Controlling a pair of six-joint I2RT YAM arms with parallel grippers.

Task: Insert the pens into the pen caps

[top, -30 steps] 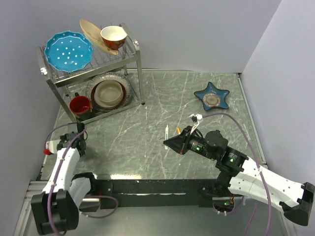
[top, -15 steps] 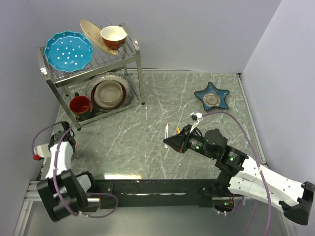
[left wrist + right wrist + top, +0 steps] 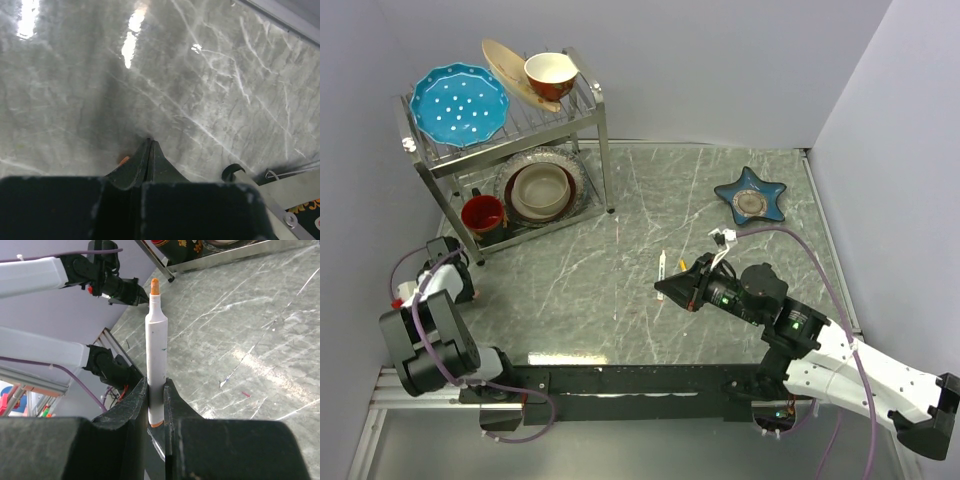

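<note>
A white pen (image 3: 156,340) with an orange tip stands upright between the fingers of my right gripper (image 3: 156,382), which is shut on its lower barrel. From above, the right gripper (image 3: 662,290) hovers over the middle of the table, pointing left. The white pen (image 3: 661,266) shows at its fingertips, with a small orange piece (image 3: 682,266) to its right. My left gripper (image 3: 149,141) is shut, tips close to the marble near the rack's foot, at the table's left edge (image 3: 460,285). A small orange bit (image 3: 123,160) shows beside its left finger; whether it is a pen cap is unclear.
A metal dish rack (image 3: 595,150) stands at the back left with a blue plate (image 3: 458,103), bowls and a red mug (image 3: 483,213). A blue star-shaped dish (image 3: 751,197) sits at the back right. Walls close in on the left, back and right.
The left arm has folded back toward the table's left edge and its gripper has gone from open to shut. The right arm, still gripping the pen, has shifted very slightly right.
</note>
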